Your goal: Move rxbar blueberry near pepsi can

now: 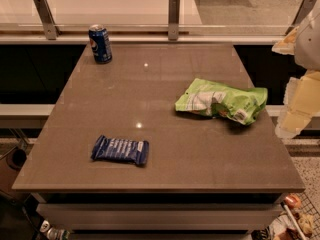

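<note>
The rxbar blueberry [120,150], a flat dark blue wrapper with white lettering, lies on the front left of the brown table [150,99]. The pepsi can [100,44] stands upright at the table's far left corner, well behind the bar. My gripper [298,106] is at the right edge of the view, pale and blurred, beside the table's right side and far from both the bar and the can. It holds nothing that I can see.
A light green snack bag [222,101] lies on the right half of the table. A glass rail with metal posts [173,16] runs along the back edge. The table's front edge drops off to shelves and floor clutter below.
</note>
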Motion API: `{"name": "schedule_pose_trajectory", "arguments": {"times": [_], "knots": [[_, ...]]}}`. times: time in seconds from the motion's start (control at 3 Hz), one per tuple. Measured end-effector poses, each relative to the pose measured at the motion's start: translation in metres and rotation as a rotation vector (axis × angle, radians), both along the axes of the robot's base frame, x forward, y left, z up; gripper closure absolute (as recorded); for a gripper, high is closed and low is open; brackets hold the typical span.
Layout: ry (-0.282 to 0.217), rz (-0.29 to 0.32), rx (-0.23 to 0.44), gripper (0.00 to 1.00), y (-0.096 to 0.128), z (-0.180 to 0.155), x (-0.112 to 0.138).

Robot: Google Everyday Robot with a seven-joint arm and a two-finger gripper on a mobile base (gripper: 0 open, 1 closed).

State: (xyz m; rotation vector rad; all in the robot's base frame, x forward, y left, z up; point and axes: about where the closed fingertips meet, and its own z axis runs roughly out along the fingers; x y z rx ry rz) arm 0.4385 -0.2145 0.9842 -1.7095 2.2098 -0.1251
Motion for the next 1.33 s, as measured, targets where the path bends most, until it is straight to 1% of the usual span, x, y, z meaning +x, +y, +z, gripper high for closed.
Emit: {"name": "schedule_pose_trajectory", "arguments": {"times": [0.33,0.67,1.0,1.33], "knots": [[0.000,0.000,0.000,0.00,0.000,0.000,0.000],[-0.011,0.014,0.047,0.00,0.010,-0.012,-0.001],[-0.016,0.042,0.146,0.00,0.029,-0.040,-0.001],[-0.027,0.079,0.263,0.00,0.057,-0.065,-0.001]]}}
